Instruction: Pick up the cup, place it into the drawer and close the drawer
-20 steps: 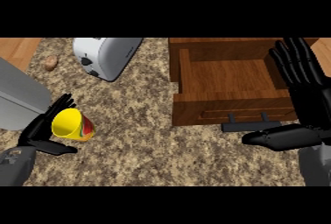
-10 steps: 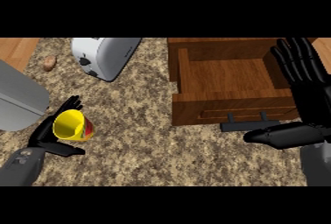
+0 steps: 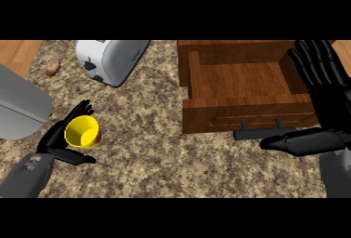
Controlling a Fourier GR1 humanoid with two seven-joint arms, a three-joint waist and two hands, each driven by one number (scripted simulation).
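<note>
Evidently light and rigid, the yellow cup (image 3: 82,132) sits at the bench's (image 3: 151,153) near left, its smooth wall not yet clasped by the left hand (image 3: 60,144), while the right hand (image 3: 322,93) rests open beside the drawer (image 3: 240,88).

Single head view, looking steeply down at speckled granite counter (image 3: 151,139); grey forearms enter from lower edge; close range.

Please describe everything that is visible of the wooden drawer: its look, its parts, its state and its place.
The brown wooden drawer stands open at the upper right of the speckled stone counter. It is a box with plain walls, and nothing shows on its visible floor. Its front panel faces the robot and carries a dark bar handle on two posts. The black right hand, fingers straight, overlaps its right wall; contact cannot be told.
</note>
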